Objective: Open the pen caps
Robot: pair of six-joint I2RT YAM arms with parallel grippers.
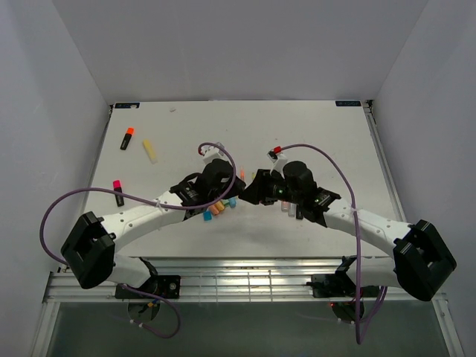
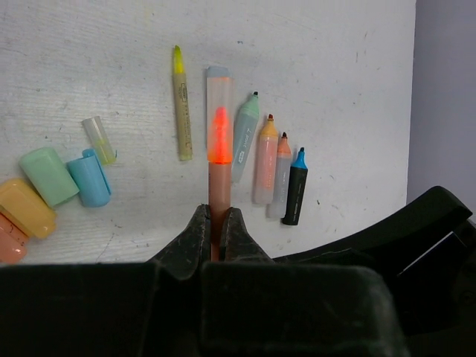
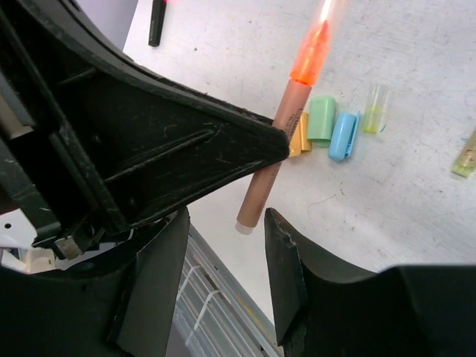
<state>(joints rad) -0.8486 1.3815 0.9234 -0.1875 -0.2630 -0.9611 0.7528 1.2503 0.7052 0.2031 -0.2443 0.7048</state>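
Even bright light, soft shadows on table (image 1: 297,134); wrist views blur up close, pen (image 2: 220,177) tip blown out

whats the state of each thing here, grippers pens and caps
peach pen: gripped, capped
clear cap: on the peach pen, orange tip showing through
left gripper: shut on the peach pen
right gripper: open, jaws apart near the peach pen's back end
yellow pen: uncapped, lying flat
green pen: uncapped, lying flat
black pen: uncapped, blue tip bare
green cap: off, loose
blue cap: off, beside the green cap
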